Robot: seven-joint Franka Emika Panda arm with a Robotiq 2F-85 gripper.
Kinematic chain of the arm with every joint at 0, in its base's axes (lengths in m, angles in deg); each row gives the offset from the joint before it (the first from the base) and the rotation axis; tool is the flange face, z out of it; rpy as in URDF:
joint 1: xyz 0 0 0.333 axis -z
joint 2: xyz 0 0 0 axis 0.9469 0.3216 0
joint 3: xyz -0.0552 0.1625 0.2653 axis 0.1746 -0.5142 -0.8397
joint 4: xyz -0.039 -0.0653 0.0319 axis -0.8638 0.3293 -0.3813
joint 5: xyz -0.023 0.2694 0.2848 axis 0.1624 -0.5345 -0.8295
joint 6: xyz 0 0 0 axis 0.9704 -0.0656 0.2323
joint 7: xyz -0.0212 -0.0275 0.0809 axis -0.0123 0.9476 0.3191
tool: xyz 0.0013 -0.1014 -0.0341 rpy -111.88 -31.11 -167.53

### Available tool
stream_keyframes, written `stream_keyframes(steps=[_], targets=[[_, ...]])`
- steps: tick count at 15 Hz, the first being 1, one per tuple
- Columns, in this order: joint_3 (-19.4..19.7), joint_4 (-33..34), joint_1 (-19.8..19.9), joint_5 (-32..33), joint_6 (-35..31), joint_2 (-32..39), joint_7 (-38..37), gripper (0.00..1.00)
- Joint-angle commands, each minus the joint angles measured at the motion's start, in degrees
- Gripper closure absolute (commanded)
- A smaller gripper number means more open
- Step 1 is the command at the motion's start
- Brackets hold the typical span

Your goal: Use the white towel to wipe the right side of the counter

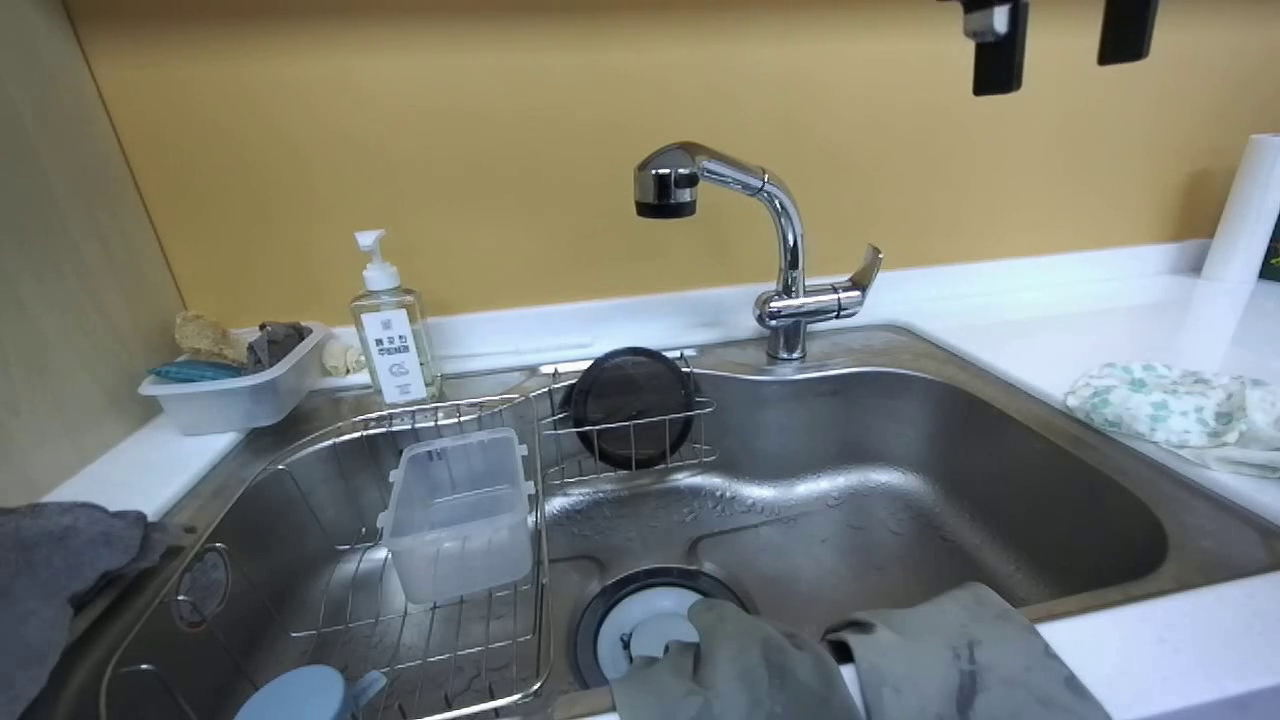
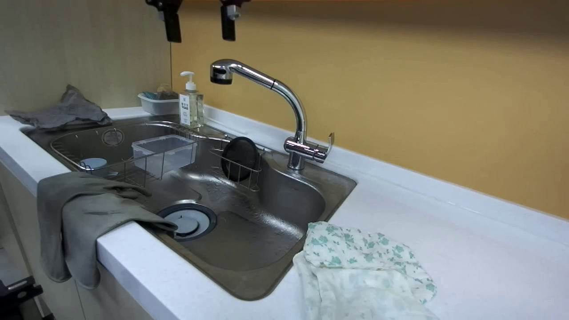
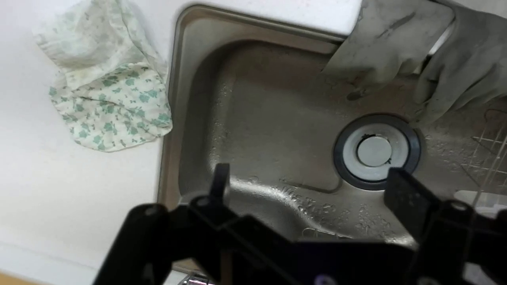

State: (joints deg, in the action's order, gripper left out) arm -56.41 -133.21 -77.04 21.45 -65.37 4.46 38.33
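- White towel (image 2: pixel 362 273) with a green leaf print: loosely folded on the counter (image 2: pixel 498 266), right at the edge of the sink (image 2: pixel 249 251). I see it low and right of centre in an exterior view, and at the upper left in the wrist view.
- Grey-green gloves (image 2: pixel 93 218): draped over the counter's front edge at the lower left of an exterior view, their tips hanging into the sink.
- Drain cover (image 2: pixel 195 220): round and pale in a dark ring, left of centre on the sink floor.
- My gripper (image 2: pixel 201 39): top of the frame, left of centre, above the sink, its two fingers pointing down and spread wide, well apart from the towel.
- Wire rack (image 1: pixel 544 560): lower left in an exterior view; I have a clear plastic box (image 1: pixel 460 560) sitting in it.
- Faucet (image 2: pixel 291 98): chrome, upper middle.
- Soap bottle (image 2: pixel 191 109): upright, upper left, just beside a pale tub (image 2: pixel 160 106).
- Grey cloth (image 2: pixel 69 111): rumpled at the upper left, by the sink's far end.
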Motion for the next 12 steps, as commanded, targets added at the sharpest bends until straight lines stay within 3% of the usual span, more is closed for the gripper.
stream_keyframes(steps=[1, 8, 12], targets=[[3.16, -5.82, 2.37, 1.85, -5.38, -1.93, -3.29, 0.00], [8.34, -15.90, 10.38, 5.55, -14.76, -3.16, -8.66, 0.00], [9.45, -15.06, 10.59, 4.89, -13.40, -1.33, -6.16, 0.00]])
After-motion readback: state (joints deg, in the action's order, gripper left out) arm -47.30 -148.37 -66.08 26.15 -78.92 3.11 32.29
